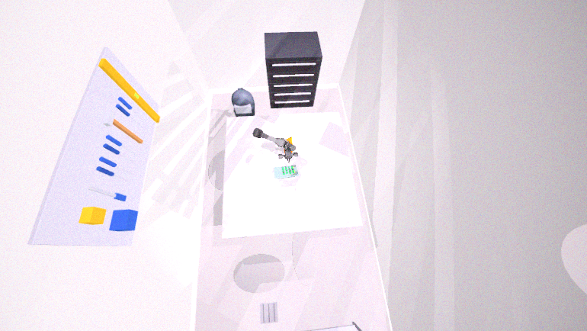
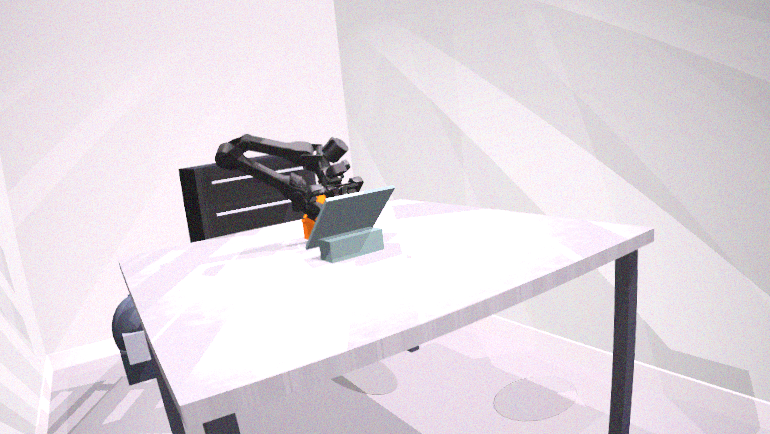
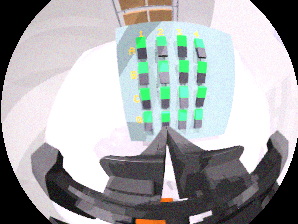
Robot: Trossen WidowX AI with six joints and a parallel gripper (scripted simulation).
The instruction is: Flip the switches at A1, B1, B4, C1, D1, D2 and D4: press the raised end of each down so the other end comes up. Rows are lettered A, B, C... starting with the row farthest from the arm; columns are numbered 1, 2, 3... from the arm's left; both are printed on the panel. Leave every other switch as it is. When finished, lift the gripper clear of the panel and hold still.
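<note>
Your gripper point(image 1: 288, 160) point(image 3: 165, 129) is closed, and it has nothing in it. In the wrist view its two tips meet in a point. That point shows right by the bottom row of the board, just under the switch at D2 point(image 3: 165, 118). You cannot tell from here if the tips touch the board or hang a bit in front of it.

The board point(image 1: 280, 173) point(image 2: 353, 212) point(image 3: 226, 85) is light blue-green. It stands on the table point(image 1: 263, 209) point(image 2: 301, 301), in front of your arm point(image 1: 271, 137) point(image 2: 275, 145). It leans, and a block point(image 2: 353, 246) sits behind it at the bottom.

On the board you can see four rows of four switches. Each one is part green and part dark. The yellow letters A, B, C and D go down the side, and the numbers 1 to 4 go along the top. The switch at A1 point(image 3: 141, 48) is in the top corner, next to the A. The switch at D4 point(image 3: 198, 118) is at the other end of the bottom row. The switches are too small for you to be sure which end of each is up.

Your arm is dark and bent, with orange parts point(image 2: 308, 227) near the board. A big black drawer chest point(image 1: 292, 45) point(image 2: 195, 204) stands past the table.
</note>
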